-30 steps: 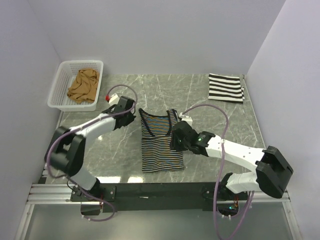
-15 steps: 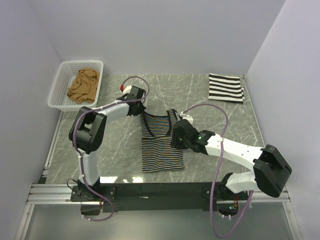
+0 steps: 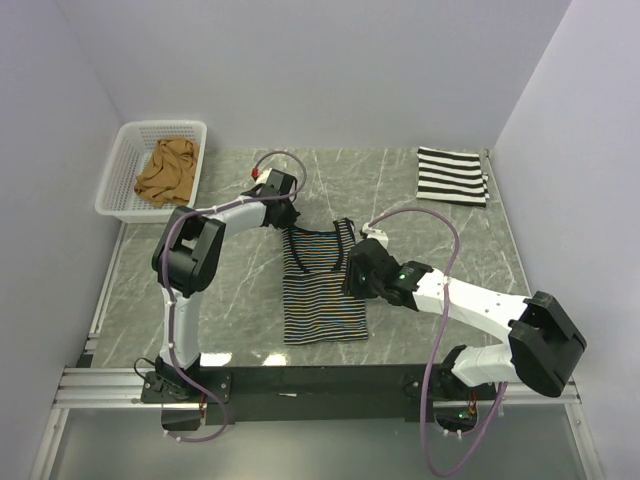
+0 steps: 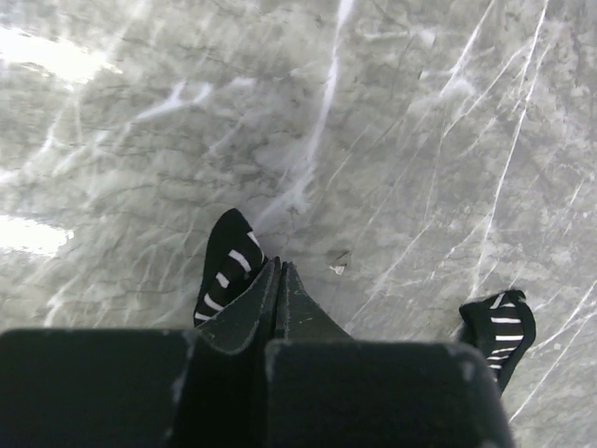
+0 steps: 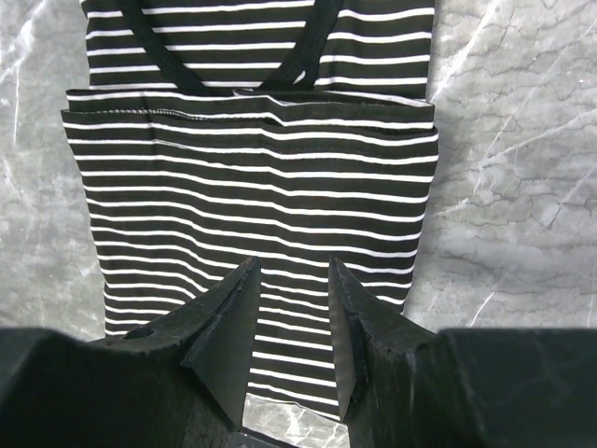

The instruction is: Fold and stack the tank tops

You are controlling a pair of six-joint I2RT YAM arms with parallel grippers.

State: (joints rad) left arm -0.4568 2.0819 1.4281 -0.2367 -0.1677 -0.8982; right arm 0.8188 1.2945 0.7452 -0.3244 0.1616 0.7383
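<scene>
The thin dark striped tank top (image 3: 322, 290) lies flat mid-table, its lower part folded up over the body (image 5: 252, 187). My left gripper (image 3: 287, 213) is at its far-left shoulder strap (image 4: 224, 271). The jaws (image 4: 278, 268) are shut, the strap lies against the left finger, and no cloth shows between the tips. My right gripper (image 3: 352, 272) hovers open over the top's right side, stripes showing between its fingers (image 5: 294, 271). The bold black-and-white striped tank top (image 3: 452, 176) lies folded at the far right. The tan-brown tank top (image 3: 167, 170) sits crumpled in the basket.
A white mesh basket (image 3: 165, 124) stands at the far left corner of the marble table (image 3: 420, 230). Walls close in the back and both sides. The second strap (image 4: 499, 327) lies right of my left fingers.
My left arm has swung from left of the thin striped top toward the far side and right, ending at its left strap. The right arm has barely shifted.
</scene>
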